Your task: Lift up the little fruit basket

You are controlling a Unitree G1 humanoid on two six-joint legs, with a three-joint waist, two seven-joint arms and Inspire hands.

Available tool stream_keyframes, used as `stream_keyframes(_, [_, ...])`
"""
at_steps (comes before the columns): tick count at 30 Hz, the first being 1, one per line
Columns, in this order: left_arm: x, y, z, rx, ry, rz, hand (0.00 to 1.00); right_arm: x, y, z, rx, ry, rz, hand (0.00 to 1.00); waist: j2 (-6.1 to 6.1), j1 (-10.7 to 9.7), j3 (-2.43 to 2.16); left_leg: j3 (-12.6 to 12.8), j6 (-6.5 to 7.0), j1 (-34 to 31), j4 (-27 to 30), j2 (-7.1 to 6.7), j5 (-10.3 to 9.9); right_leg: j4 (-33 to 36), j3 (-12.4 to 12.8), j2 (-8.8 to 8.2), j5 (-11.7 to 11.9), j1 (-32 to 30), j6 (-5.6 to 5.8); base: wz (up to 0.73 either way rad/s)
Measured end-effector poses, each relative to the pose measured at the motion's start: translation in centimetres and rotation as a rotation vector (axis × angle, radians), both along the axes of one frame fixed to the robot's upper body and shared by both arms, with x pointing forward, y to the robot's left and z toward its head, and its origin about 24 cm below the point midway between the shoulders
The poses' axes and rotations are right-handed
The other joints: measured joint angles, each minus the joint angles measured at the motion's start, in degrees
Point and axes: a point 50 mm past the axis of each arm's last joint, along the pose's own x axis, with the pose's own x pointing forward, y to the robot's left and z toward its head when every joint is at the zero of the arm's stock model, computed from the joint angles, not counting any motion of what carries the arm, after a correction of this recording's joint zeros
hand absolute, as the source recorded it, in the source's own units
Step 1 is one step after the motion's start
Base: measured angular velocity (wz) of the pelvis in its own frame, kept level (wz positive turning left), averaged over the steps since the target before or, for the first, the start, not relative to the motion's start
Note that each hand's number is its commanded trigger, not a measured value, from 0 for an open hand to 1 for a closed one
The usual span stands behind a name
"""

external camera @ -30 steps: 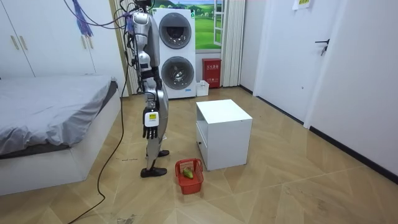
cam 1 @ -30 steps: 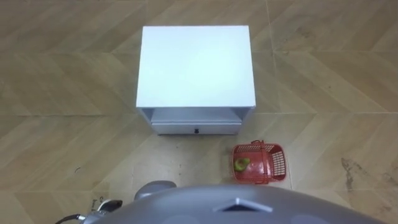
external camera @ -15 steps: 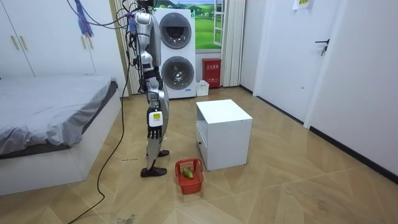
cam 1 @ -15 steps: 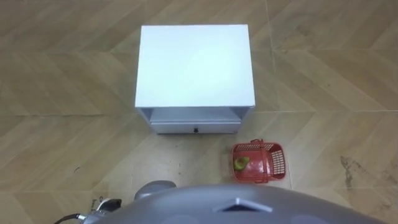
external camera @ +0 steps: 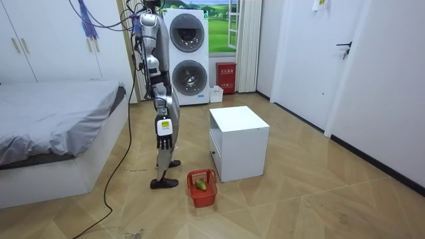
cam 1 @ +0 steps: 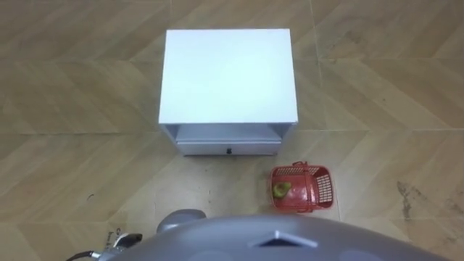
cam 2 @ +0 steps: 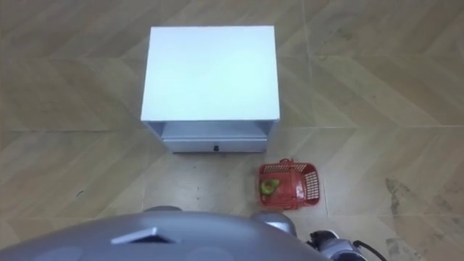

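On the wooden floor point(cam 1: 377, 80), in the left eye view: a white cabinet point(cam 1: 228, 76) seen from above, with an open slot and a drawer point(cam 1: 228, 149) on the side facing the robot, and a small dark knob at the drawer's middle. Just off the cabinet's front right corner, near but apart from it, the red basket point(cam 1: 312, 190), upright on the floor with its open side up. Inside, toward its left end, one green fruit point(cam 1: 281, 190), perhaps a pear. At the bottom left edge, a bit of metal that looks like the left hand point(cam 1: 119, 238); cannot tell whether loose or clenched.

In the right eye view: same layout. Basket below and right of the cabinet's front, on the floor, with the fruit again at its left end.

In the room view: robot standing upright between the bed point(external camera: 53, 126) and the cabinet, turned toward the cabinet. Basket on the floor just beside its feet, between them and the cabinet's near corner, touched by neither hand. Right hand point(external camera: 163, 135) hanging at the thigh, relaxed and holding nothing, well above the basket. Behind the robot, two stacked washing machines point(external camera: 187, 56). Beside them a small red box point(external camera: 226, 69) on the floor. At the room view's right, a white door point(external camera: 309, 63).
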Motion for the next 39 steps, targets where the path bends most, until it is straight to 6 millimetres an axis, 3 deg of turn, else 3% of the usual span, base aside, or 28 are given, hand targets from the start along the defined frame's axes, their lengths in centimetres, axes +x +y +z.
stream_keyframes(2, [0.7, 0.1, 0.0, -0.003, -0.021, 0.006, 0.0, 0.7, -0.4, 0.1, -0.023, -0.044, -0.048, 0.0, 0.24, -0.7, -0.08, 0.1, 0.59, -3.2, 3.2, -0.25, -0.6, 3.9, 0.0, -0.22, -1.1, -3.4, 0.36, 0.05])
stream_keyframes(4, [1.4, 0.4, 0.0, -0.002, -0.045, 0.035, 0.0, 2.0, -0.9, 0.3, -0.056, -0.099, -0.084, 0.0, 0.74, -0.8, 0.35, 1.1, 1.07, -7.4, 7.4, -0.17, -1.0, 7.6, 1.1, -0.53, -1.1, -7.6, 0.42, -0.21])
stream_keyframes(5, [1.4, 0.8, 0.1, 0.002, -0.064, 0.072, 0.0, 3.6, -1.1, 0.6, -0.076, -0.165, -0.088, 0.0, 0.9, -0.9, 0.29, 2.0, 2.06, -11.0, 10.1, -0.18, -1.0, 8.6, 2.6, -0.83, -0.9, -9.7, 0.67, -0.35])
stream_keyframes(7, [1.3, 1.2, 0.1, 0.007, -0.082, 0.111, 0.0, 5.7, -1.6, 1.2, -0.099, -0.262, -0.118, 0.0, 2.2, -1.1, -0.61, 1.7, 3.25, -15.3, 9.5, 0.1, -1.0, 8.5, 3.4, -0.21, 0.4, -13.7, 1.74, -0.16])
stream_keyframes(8, [2.2, 2.1, 0.4, 0.025, -0.119, 0.127, 0.0, 7.1, -1.6, 1.5, -0.097, -0.34, -0.192, 0.0, 2.23, -1.6, -0.4, 3.2, 3.8, -18.5, 11.2, 0.73, -1.4, 17.6, 1.9, -1.61, -2.1, -17.9, 1.93, 0.36])
stream_keyframes(9, [2.5, 2.6, 0.5, 0.036, -0.137, 0.14, 0.0, 7.2, -1.5, 1.6, -0.095, -0.362, -0.235, 0.0, 1.36, -1.7, -0.17, 3.9, 4.44, -19.8, 12.5, 0.4, -1.8, 24.0, 1.2, -2.77, -3.6, -19.2, 2.24, 0.77])
stream_keyframes(10, [2.6, 3.6, 0.8, 0.061, -0.158, 0.162, 0.0, 7.0, -1.4, 1.5, -0.092, -0.374, -0.309, 0.0, -0.93, -1.0, -0.37, 4.7, 5.35, -21.5, 14.5, -1.48, -2.4, 36.8, 0.8, -5.86, -4.5, -19.3, 3.02, 0.66])
stream_keyframes(11, [2.2, 4.2, 0.9, 0.083, -0.155, 0.181, 0.0, 7.8, -1.6, 1.8, -0.1, -0.407, -0.352, 0.0, -2.36, 0.4, -0.79, 5.3, 5.96, -24.1, 17.1, -2.21, -2.9, 45.1, 1.1, -7.74, -4.1, -17.8, 3.53, 0.44])
stream_keyframes(12, [2.2, 4.5, 1.0, 0.096, -0.158, 0.206, 0.0, 9.8, -1.9, 2.4, -0.108, -0.476, -0.382, 0.0, -2.69, 0.9, -0.98, 5.3, 6.34, -27.8, 20.5, -1.79, -3.6, 48.1, 1.1, -8.57, -2.7, -15.2, 3.95, 0.04])
stream_keyframes(13, [2.2, 4.6, 1.1, 0.104, -0.161, 0.219, 0.0, 10.8, -2.0, 2.7, -0.108, -0.513, -0.399, 0.0, -2.74, 1.2, -0.74, 5.4, 6.44, -29.9, 22.3, -1.52, -3.8, 48.3, 1.2, -8.95, -1.8, -13.9, 4.07, -0.07])
stream_keyframes(14, [2.4, 4.8, 1.1, 0.116, -0.169, 0.248, 0.0, 13.5, -1.9, 3.7, -0.098, -0.6, -0.416, 0.0, -2.96, 1.6, -0.42, 5.5, 6.62, -34.5, 25.8, -1.07, -4.0, 47.8, 1.3, -9.86, -0.7, -11.5, 4.68, 0.0])
stream_keyframes(15, [2.9, 4.9, 1.2, 0.128, -0.179, 0.264, 0.0, 15.9, -1.8, 4.7, -0.086, -0.682, -0.423, 0.0, -3.24, 1.6, -0.4, 5.5, 6.77, -39.9, 29.9, -0.99, -4.4, 47.1, 1.4, -11.07, -0.2, -9.4, 5.07, 0.05])
stream_keyframes(16, [3.3, 5.0, 1.2, 0.133, -0.185, 0.268, 0.0, 17.0, -1.8, 5.3, -0.081, -0.72, -0.421, 0.0, -3.27, 1.6, -0.38, 5.5, 6.84, -42.7, 32.5, -1.01, -4.8, 46.3, 1.4, -11.5, -0.2, -8.4, 5.18, 0.18])
stream_keyframes(18, [5.2, 5.1, 1.5, 0.155, -0.22, 0.252, 0.0, 20.0, -2.0, 7.0, -0.081, -0.828, -0.41, 0.0, -3.56, 2.0, -0.16, 5.6, 7.13, -53.7, 45.5, -1.18, -7.5, 45.6, 2.5, -13.23, -0.7, -5.0, 5.38, 0.24])
stream_keyframes(19, [5.6, 5.1, 1.5, 0.16, -0.232, 0.254, 0.0, 20.4, -2.0, 7.3, -0.08, -0.846, -0.408, 0.0, -3.61, 1.9, -0.13, 5.8, 7.19, -56.2, 49.0, -1.22, -8.2, 46.1, 2.8, -13.61, -1.4, -4.7, 5.54, 0.29])
stream_keyframes(21, [7.2, 4.7, 1.6, 0.163, -0.277, 0.255, 0.0, 20.8, -2.2, 7.6, -0.083, -0.874, -0.404, 0.0, -3.43, 1.9, 1.14, 6.3, 7.48, -64.0, 61.6, -1.21, -10.1, 57.8, 4.2, -14.07, -13.7, -5.1, 5.88, 0.37])
stream_keyframes(23, [7.1, 4.4, 1.5, 0.16, -0.292, 0.269, 0.0, 19.4, -2.2, 6.8, -0.088, -0.828, -0.417, 0.0, -4.25, 2.4, 1.6, 6.4, 6.61, -67.7, 67.1, -1.19, -10.8, 68.6, 4.4, -15.15, -17.4, -7.9, 4.55, 0.18])
stream_keyframes(24, [7.1, 4.4, 1.5, 0.159, -0.295, 0.272, 0.0, 19.1, -2.2, 6.6, -0.09, -0.816, -0.416, 0.0, -4.25, 2.5, 1.6, 6.4, 6.4, -68.7, 68.5, -1.13, -10.9, 71.8, 4.4, -15.6, -17.7, -8.9, 4.23, 0.0])
stream_keyframes(26, [5.7, 4.3, 1.2, 0.171, -0.256, 0.28, 0.0, 18.8, -2.3, 6.5, -0.1, -0.814, -0.419, 0.0, -5.41, 2.2, 2.12, 6.4, 6.26, -72.0, 73.0, -1.27, -10.9, 81.1, 5.0, -16.92, -18.0, -12.0, 4.57, -0.07])
stream_keyframes(29, [4.8, 4.4, 1.2, 0.196, -0.238, 0.276, 0.0, 18.8, -2.6, 6.8, -0.126, -0.838, -0.425, 0.0, -6.74, 1.6, 2.05, 6.6, 6.47, -73.8, 77.7, -1.38, -11.8, 87.6, 5.9, -16.99, -18.0, -11.7, 4.57, 0.12])
stream_keyframes(34, [4.9, 5.0, 1.4, 0.232, -0.282, 0.249, 0.0, 19.6, -2.4, 7.5, -0.091, -0.905, -0.462, 0.0, -8.77, 1.1, 1.76, 6.6, 5.85, -74.3, 81.5, -3.17, -12.6, 91.9, 5.5, -16.66, -18.0, -8.7, 4.57, 0.2])
stream_keyframes(39, [4.5, 5.2, 1.5, 0.243, -0.277, 0.228, 0.0, 20.2, -2.1, 7.9, -0.053, -0.937, -0.466, 0.0, -10.24, 0.3, 1.6, 6.5, 5.09, -75.7, 83.8, -3.47, -12.7, 95.3, 5.9, -14.85, -18.7, -7.7, 4.41, 0.12])
